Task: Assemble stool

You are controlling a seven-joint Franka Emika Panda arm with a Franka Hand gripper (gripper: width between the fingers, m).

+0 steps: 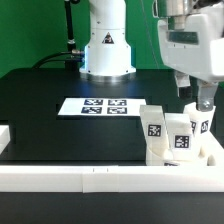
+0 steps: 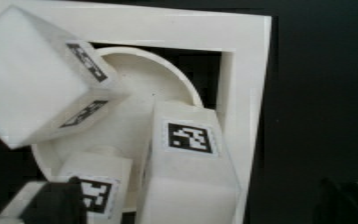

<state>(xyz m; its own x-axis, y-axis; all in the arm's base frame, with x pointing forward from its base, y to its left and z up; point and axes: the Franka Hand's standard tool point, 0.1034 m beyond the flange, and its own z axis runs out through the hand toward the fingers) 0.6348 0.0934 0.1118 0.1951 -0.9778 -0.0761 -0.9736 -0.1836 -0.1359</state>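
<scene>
Hovering over the corner of the border rail at the exterior view's right, where legs stand crowded on the seat, the gripper seemingly reaches for one, jaws open.

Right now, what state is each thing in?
Gripper: low over the stool parts; open.
Legs: upright, bunched together by the rail corner, set in the seat.
Seat: lying under the legs, mostly hidden.
Marker board: flat on the table, untouched.
Rail: lying along the table's near edge.
</scene>
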